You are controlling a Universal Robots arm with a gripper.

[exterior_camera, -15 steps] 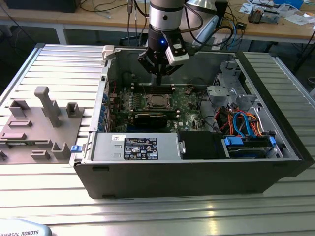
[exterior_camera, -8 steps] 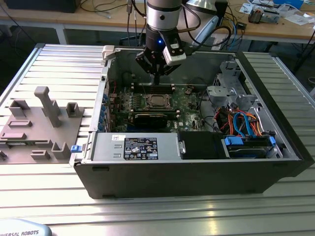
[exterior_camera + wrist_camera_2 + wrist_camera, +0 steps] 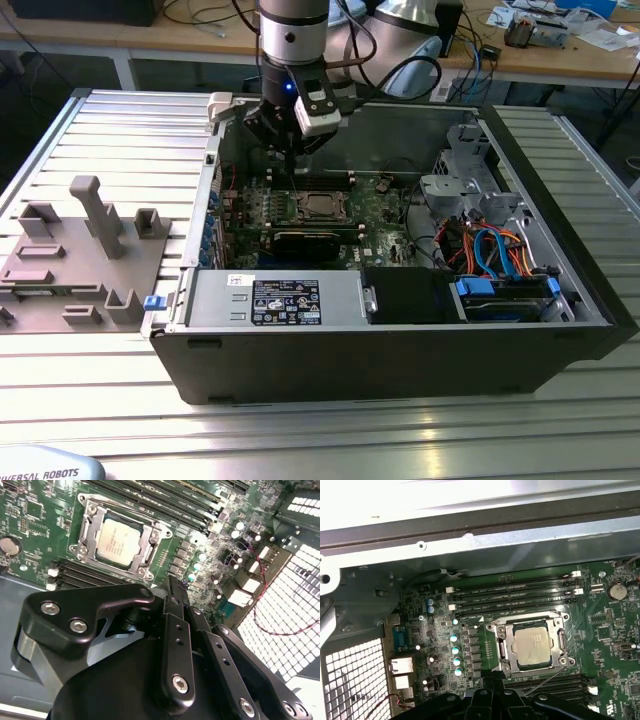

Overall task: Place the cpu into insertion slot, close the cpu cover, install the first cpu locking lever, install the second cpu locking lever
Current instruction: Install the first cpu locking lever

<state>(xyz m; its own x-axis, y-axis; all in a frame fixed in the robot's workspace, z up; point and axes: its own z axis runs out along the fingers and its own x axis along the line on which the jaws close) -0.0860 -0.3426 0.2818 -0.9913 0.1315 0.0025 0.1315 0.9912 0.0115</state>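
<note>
The cpu (image 3: 320, 207) lies silvery face up in the insertion slot in the middle of the green board, also seen in both wrist views (image 3: 119, 541) (image 3: 532, 645). The cpu cover (image 3: 89, 527) (image 3: 530, 622) lies flat around it as a silvery frame. A thin metal lever rod (image 3: 546, 679) slants away from one socket corner. My gripper (image 3: 291, 170) hovers above the board, a little to the exterior view's left of the socket and farther back. Its black fingertips (image 3: 176, 587) (image 3: 492, 684) are shut together on nothing.
The board sits inside an open black computer case (image 3: 400, 350) on a ribbed metal table. Long black memory slots (image 3: 515, 596) run beside the socket. A labelled power supply box (image 3: 285, 300) and a drive cage with coloured cables (image 3: 490, 250) fill the case's front and right. Grey fixtures (image 3: 90, 250) stand to the left.
</note>
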